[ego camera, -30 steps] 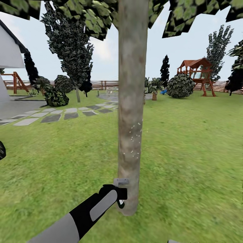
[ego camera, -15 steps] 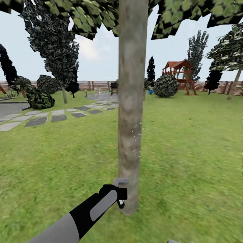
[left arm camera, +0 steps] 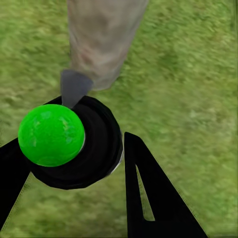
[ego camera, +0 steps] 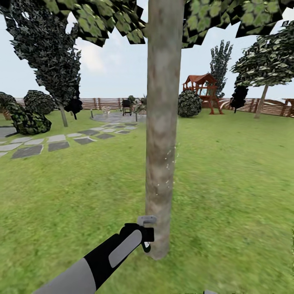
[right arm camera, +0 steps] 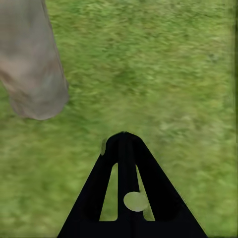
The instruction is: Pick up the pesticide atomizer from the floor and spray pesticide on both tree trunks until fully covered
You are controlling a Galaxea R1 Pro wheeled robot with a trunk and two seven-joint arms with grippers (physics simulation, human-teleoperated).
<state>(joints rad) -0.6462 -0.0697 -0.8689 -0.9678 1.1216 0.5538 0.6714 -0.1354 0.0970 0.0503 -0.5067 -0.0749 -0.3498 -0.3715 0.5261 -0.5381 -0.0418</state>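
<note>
A thick mottled grey-brown tree trunk rises straight in front of me, with fine white specks on its right side. My left gripper is low beside the trunk's base, shut on the pesticide atomizer, whose grey nozzle points at the bark. The left wrist view has the atomizer's black body and green round top between the fingers of the left gripper, facing the trunk. My right gripper hangs shut over grass near the trunk. A second broad-leaved tree stands far right.
Grass lawn spreads all round. Grey stepping stones run off to the left toward a paved patch with chairs. Dark bushes, narrow dark trees, a red play structure and a brown slat fence line the back.
The whole view has swung: the background slid left, the second tree came into sight at the right, and the trunk sits slightly further right. The left arm holds the same pose.
</note>
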